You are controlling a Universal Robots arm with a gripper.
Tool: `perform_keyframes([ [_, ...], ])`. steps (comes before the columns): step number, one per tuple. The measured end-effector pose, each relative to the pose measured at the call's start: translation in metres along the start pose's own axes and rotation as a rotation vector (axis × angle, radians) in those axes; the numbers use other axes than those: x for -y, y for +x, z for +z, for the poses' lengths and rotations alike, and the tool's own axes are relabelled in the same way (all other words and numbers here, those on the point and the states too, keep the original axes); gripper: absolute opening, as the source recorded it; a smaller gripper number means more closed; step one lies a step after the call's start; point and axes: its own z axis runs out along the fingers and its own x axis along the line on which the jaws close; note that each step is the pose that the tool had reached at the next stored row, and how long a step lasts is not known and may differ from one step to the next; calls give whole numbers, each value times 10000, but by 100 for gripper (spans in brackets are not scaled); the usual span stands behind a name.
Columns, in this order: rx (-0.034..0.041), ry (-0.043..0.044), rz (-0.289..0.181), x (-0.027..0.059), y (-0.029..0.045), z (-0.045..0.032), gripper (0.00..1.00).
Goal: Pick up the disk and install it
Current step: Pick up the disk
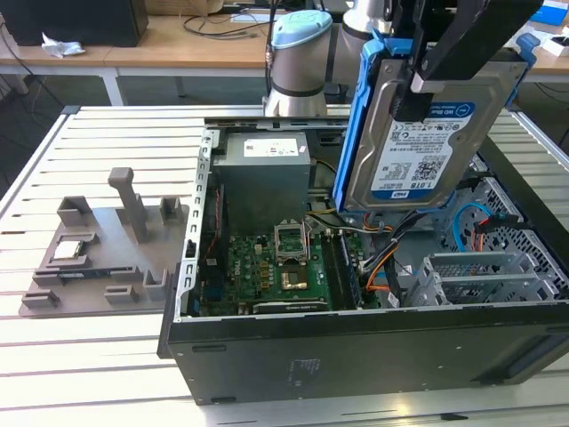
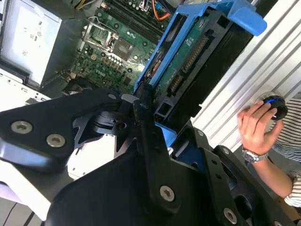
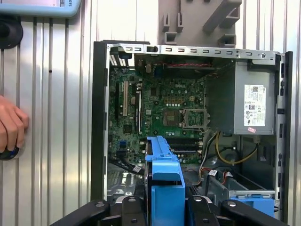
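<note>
The disk (image 1: 427,142) is a silver-grey hard drive with a white-and-blue label, framed by a blue plastic bracket (image 1: 360,116). It hangs upright and slightly tilted above the open computer case (image 1: 356,342), toward the exterior view's right. My gripper (image 1: 413,93) is shut on its upper part. The disk's green circuit-board underside (image 2: 188,56) faces the second wrist view, with the black gripper (image 2: 146,110) clamped on it. In the first wrist view the bracket's edge (image 3: 164,179) stands between the fingers, over the case interior.
Inside the case lie a green motherboard (image 1: 267,267), a grey power supply (image 1: 262,173) and metal drive bays (image 1: 480,276). A grey fixture plate (image 1: 98,240) with a small chip (image 1: 71,251) sits on the exterior view's left. A person's hand (image 2: 256,125) rests on the slatted table beside the case.
</note>
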Motion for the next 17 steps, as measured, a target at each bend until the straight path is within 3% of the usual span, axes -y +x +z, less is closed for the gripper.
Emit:
perform_keyframes([
  [2,0,0,0,1,73,-2,36],
  [3,1,0,0,3,145,-3,36],
  [6,1,0,0,8,238,-4,36],
  [8,2,1,0,32,250,2,36],
  [11,3,1,4,148,246,9,36],
  [13,0,0,2,277,241,10,36],
  [17,0,0,2,399,244,24,36],
])
